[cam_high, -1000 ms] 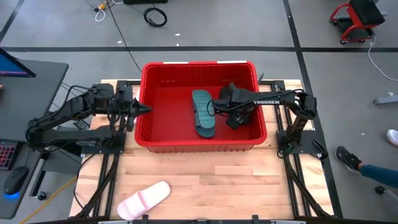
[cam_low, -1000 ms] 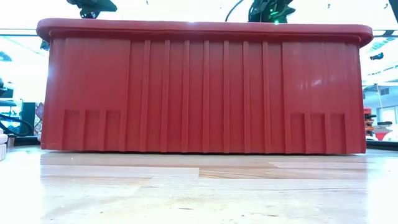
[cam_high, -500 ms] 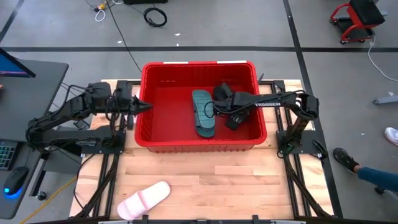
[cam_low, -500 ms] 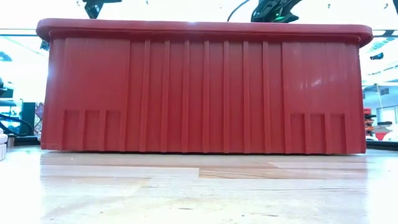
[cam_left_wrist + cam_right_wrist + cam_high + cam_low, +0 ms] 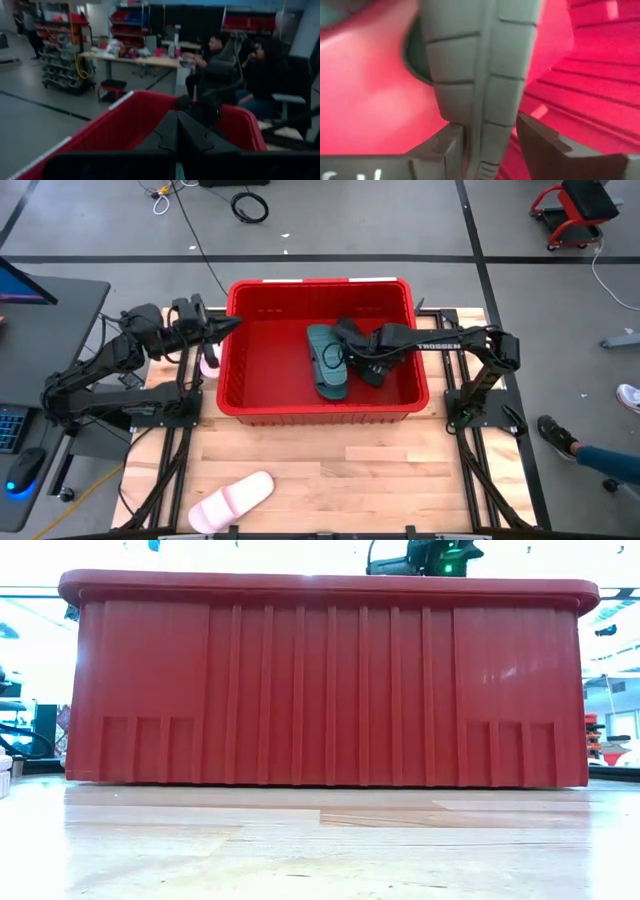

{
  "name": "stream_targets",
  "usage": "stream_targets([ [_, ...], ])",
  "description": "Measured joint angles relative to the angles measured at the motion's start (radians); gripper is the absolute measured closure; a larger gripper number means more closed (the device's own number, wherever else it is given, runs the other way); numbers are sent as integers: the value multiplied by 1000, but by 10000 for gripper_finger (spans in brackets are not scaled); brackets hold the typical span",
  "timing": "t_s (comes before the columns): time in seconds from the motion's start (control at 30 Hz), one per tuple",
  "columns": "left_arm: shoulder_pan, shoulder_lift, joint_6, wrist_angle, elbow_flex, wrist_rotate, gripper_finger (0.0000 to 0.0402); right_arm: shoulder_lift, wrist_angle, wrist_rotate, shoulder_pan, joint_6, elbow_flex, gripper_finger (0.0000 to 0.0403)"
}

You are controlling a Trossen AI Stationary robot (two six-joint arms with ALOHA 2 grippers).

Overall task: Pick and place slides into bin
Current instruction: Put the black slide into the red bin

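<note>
While my right gripper (image 5: 487,145) is clamping the black slide (image 5: 480,75) inside the bin (image 5: 320,412), I'm lowering it beside the teal slide (image 5: 326,362) before releasing.

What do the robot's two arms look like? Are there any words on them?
Both arms are dark, almost black, built from jointed segments with black cables looping along them. The right arm has white letters reading TROSSEN. The left arm shows no words here. The left gripper ends in pointed dark fingers; the right gripper has blocky dark ones.
</note>
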Motion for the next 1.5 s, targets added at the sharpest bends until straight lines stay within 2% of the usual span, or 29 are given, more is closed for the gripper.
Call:
stream_targets([
  [0.27, 26, 3, -20, 20, 0, -1, 389, -12, -83, 9, -8, 238, -1, 241],
  [0.47, 48, 16, -11, 19, 0, -8, 384, -12, -37, -32, -6, 364, -1, 304],
  [0.67, 50, 28, 60, 18, 0, -8, 394, -12, -15, -68, -6, 376, 0, 384],
  [0.8, 62, 32, 63, 31, 0, -8, 391, -12, -20, -159, -7, 314, 44, 395],
  [0.87, 71, 34, 66, 36, 0, -8, 385, -12, -20, -201, -4, 247, 86, 378],
  [0.97, 83, 40, 85, 47, 0, -7, 377, -12, -18, -246, -4, 145, 164, 328],
  [1.17, 101, 47, 86, 40, 0, -7, 373, -12, -17, -256, -63, 6, 259, 185],
  [1.4, 104, 46, 87, 22, 0, -7, 383, -12, 10, -323, -117, -53, 198, 29],
  [1.5, 104, 46, 87, 21, 0, -7, 385, -12, 93, -404, -129, -143, 144, 10],
])
